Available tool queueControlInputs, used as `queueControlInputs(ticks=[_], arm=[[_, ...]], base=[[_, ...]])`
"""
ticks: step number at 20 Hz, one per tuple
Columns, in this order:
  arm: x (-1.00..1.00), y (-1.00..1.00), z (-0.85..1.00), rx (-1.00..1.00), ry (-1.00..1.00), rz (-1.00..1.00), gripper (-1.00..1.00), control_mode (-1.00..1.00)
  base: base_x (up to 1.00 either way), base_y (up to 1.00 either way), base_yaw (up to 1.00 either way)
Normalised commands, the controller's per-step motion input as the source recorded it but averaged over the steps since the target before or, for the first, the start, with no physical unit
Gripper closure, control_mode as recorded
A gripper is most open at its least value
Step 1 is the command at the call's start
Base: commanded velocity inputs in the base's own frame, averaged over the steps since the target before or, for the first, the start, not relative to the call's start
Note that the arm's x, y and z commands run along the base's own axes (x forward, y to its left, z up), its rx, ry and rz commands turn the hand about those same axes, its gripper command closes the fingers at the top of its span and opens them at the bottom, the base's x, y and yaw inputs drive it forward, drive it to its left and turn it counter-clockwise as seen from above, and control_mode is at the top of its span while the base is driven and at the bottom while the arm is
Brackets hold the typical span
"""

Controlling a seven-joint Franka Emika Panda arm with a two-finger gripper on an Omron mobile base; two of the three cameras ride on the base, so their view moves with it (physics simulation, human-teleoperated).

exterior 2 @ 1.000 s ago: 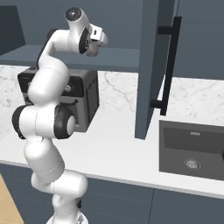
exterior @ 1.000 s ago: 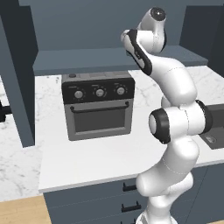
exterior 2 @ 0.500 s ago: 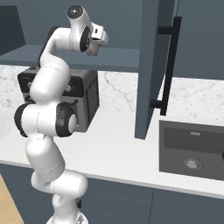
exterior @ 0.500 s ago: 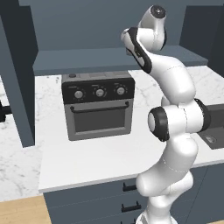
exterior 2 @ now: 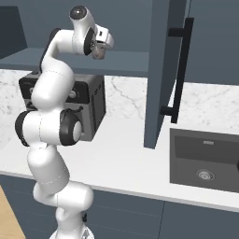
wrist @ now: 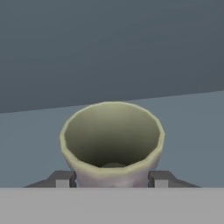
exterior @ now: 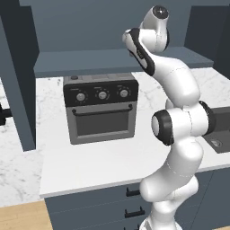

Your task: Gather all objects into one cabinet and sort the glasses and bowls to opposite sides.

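The beige mug (wrist: 113, 140) is held above the slate-blue floor of the cabinet (wrist: 188, 131), its open mouth toward the hand camera. My gripper (wrist: 112, 178) sits around the mug's lower part, with one dark fingertip pressed against each side. In the right base view the gripper (exterior 2: 100, 45) is raised high at the cabinet's open shelf (exterior 2: 126, 63), and a bit of beige shows at its tip. From the left base side the hand is hidden behind the arm's upper links (exterior: 150, 36). The bowl and the other cups are out of view.
A black toaster oven (exterior: 101, 108) stands on the marble counter (exterior: 103, 161) below the arm. The cabinet's open door (exterior 2: 161, 70) with its long black handle (exterior 2: 179, 70) hangs to the right of the hand. A dark sink (exterior 2: 205, 158) lies at the right.
The arm holds almost still at the cabinet shelf. Nothing else in the base views has moved.
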Motion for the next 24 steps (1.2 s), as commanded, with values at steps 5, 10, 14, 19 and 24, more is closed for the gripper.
queueControlInputs(ticks=[5,10,14,19,24], arm=[[0.0,0.0,0.0,0.01,0.0,0.0,1.0,-1.0],[-0.02,0.0,0.0,0.02,0.0,0.0,1.0,-1.0],[-0.26,0.0,0.0,0.04,0.0,0.0,1.0,-1.0],[-0.29,-0.02,0.0,0.06,0.0,0.0,1.0,-1.0],[-0.04,-0.04,-0.03,0.05,0.0,0.0,1.0,-1.0]], base=[[0.0,0.0,0.0],[0.0,0.0,0.0],[0.0,0.0,0.0],[0.0,0.0,0.0],[0.0,0.0,0.0]])
